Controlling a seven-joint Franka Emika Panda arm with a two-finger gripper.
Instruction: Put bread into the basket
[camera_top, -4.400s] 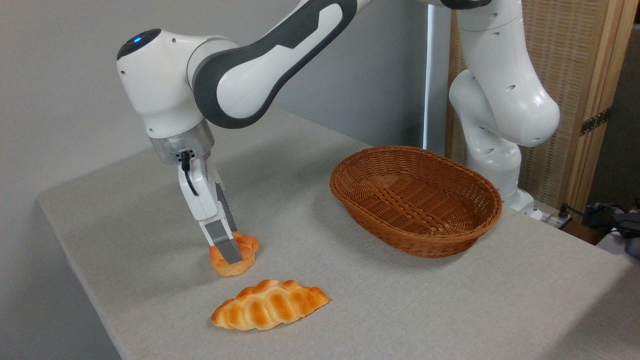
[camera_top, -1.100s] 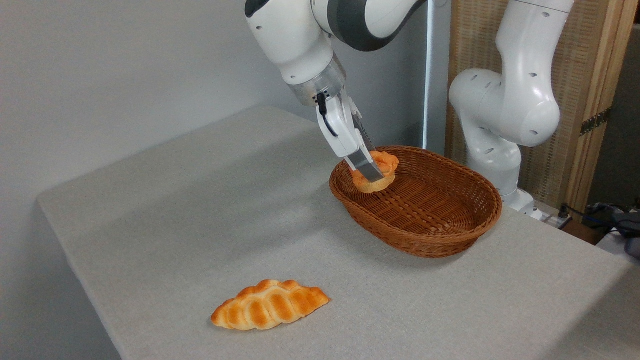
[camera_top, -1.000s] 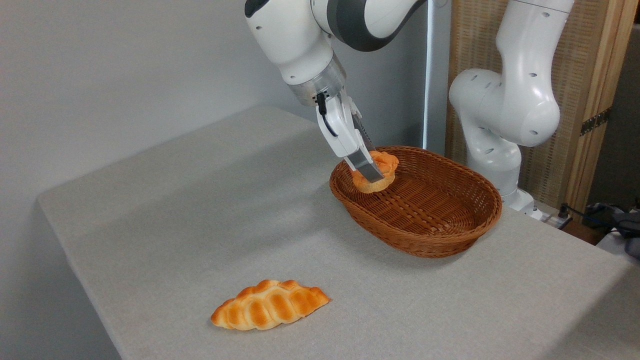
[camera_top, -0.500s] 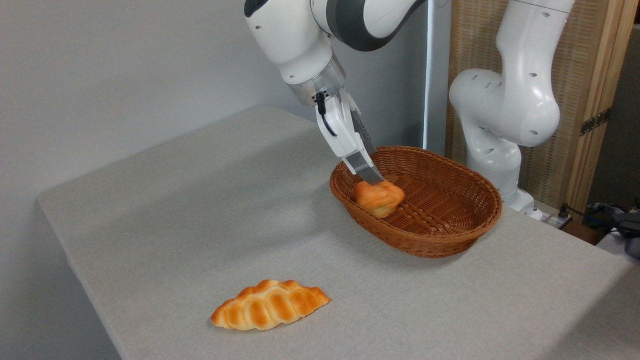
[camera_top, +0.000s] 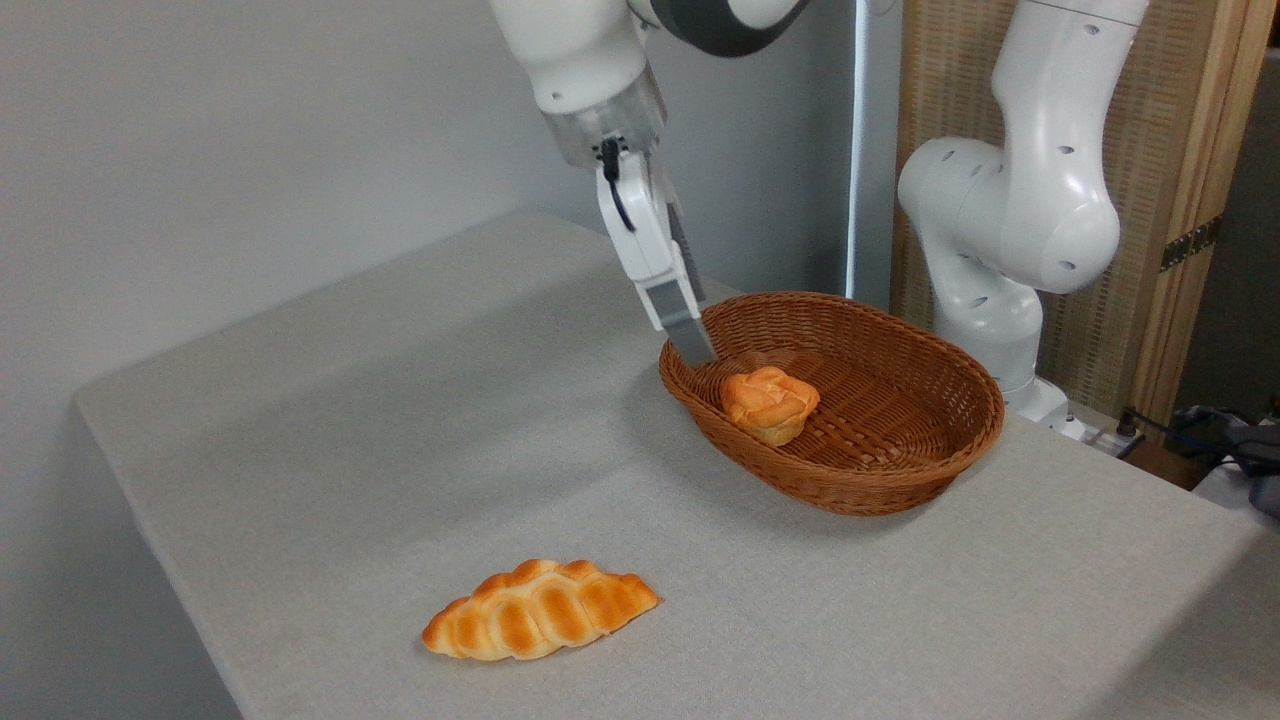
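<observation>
1. The surface (camera_top: 330, 420), covered in pale grey cloth, carries everything. Nothing on it looks at risk unless the arm sweeps low across it.

2. The basket (camera_top: 905, 480), an oval of brown wicker with a thick rim, sits toward the right. The tool hangs just above its left rim, so a careless sideways or downward move could clip the rim and shove or tip the basket, and with it the bread.

3. The tool (camera_top: 697, 350) is empty and clear of the bread. Only one finger shows plainly from this angle, so I cannot tell how wide it stands apart. It looks safest to go straight up before turning away.

4. The loaf (camera_top: 540, 622), long and braided with pointed ends, lies near the front edge of the surface, well apart from the basket. It is not the task's thing; mistaking it for more work would be an error.

5. The bread (camera_top: 768, 402) is in the basket, at its left end, resting on the woven floor near the inner wall. It is small, round, orange-golden on its knotted top and paler below, and sits slightly tilted. It could roll a little if the basket is jolted, but the walls should keep it in. The task looks done.
</observation>
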